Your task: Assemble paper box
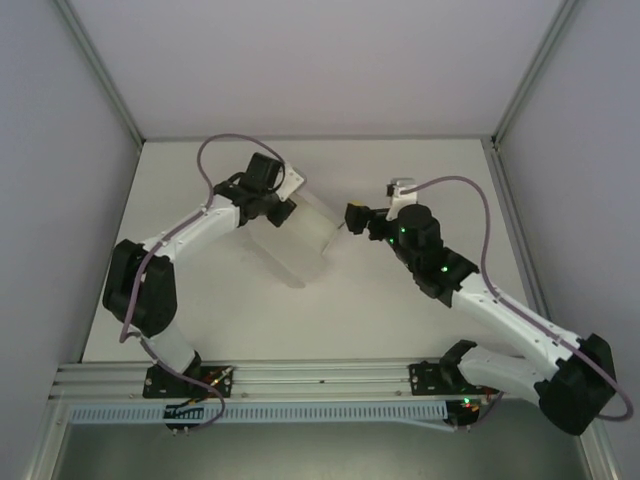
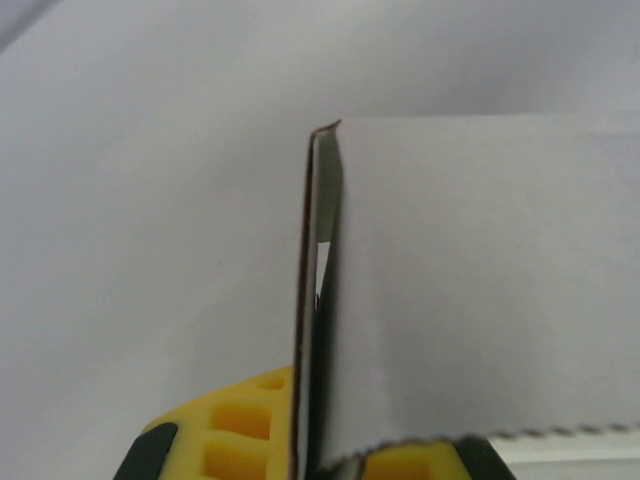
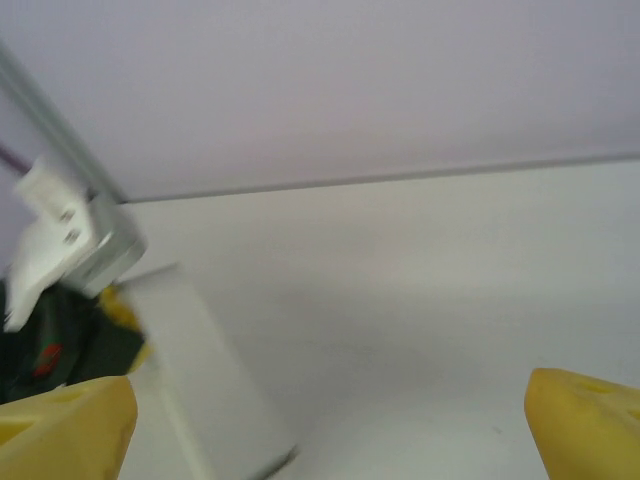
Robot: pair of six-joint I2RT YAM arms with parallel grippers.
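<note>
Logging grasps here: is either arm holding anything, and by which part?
The left gripper pinches the paper box at one end, clamped from both sides. The right gripper is open, holding nothing.

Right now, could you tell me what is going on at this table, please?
The left gripper is shut on one end of the paper box, a white cardboard piece that seems lifted off the table. In the left wrist view the card's edge sits between the yellow fingers. The right gripper is open beside the box's other end, with nothing between its fingers. The box looks folded flat rather than formed.
</note>
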